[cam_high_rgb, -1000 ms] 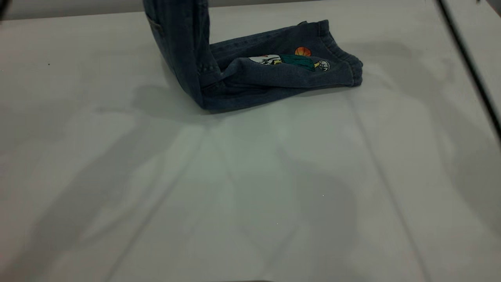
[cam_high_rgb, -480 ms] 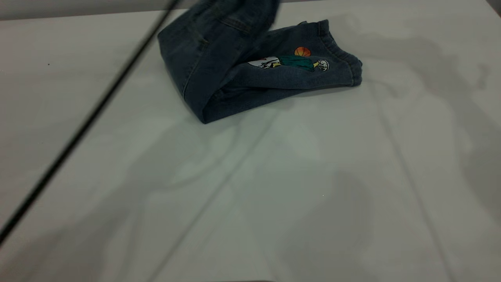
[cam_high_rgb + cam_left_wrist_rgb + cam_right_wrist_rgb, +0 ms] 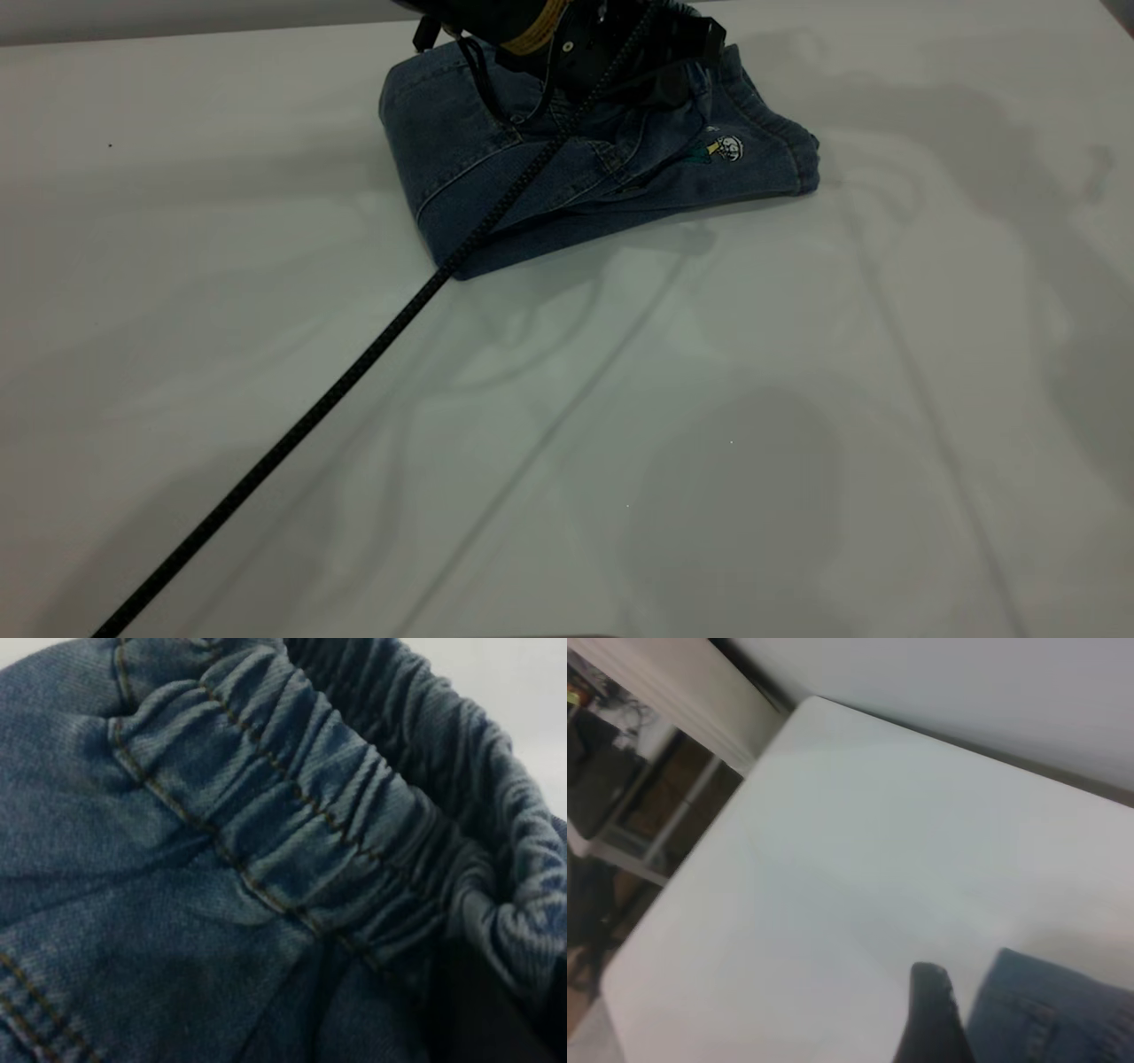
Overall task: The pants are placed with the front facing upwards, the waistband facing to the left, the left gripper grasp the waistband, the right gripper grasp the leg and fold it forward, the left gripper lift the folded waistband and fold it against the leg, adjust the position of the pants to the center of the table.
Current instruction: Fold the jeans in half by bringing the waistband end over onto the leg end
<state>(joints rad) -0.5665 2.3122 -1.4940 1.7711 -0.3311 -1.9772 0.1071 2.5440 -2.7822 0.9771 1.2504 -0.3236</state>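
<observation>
The pants (image 3: 496, 177) lie folded at the far middle of the table (image 3: 620, 425). Their waist half rests on top of the leg (image 3: 762, 164), and only the head of the cartoon print shows. My left gripper (image 3: 620, 62) is down on the fold, shut on the waistband (image 3: 301, 806), whose gathered pleats fill the left wrist view. My right gripper (image 3: 948, 1028) is out of the exterior view. In its own wrist view it hangs above the table (image 3: 877, 859), beside a corner of the pants (image 3: 1063, 1010) and apart from them.
A black braided cable (image 3: 354, 372) runs from the left arm diagonally across the table to the near left corner. The right wrist view shows the table's far corner, with dark furniture (image 3: 620, 788) beyond it.
The waist half, held upright a second ago, has swung down to the right onto the printed leg and covers most of the print. The left arm and its cable have come into view.
</observation>
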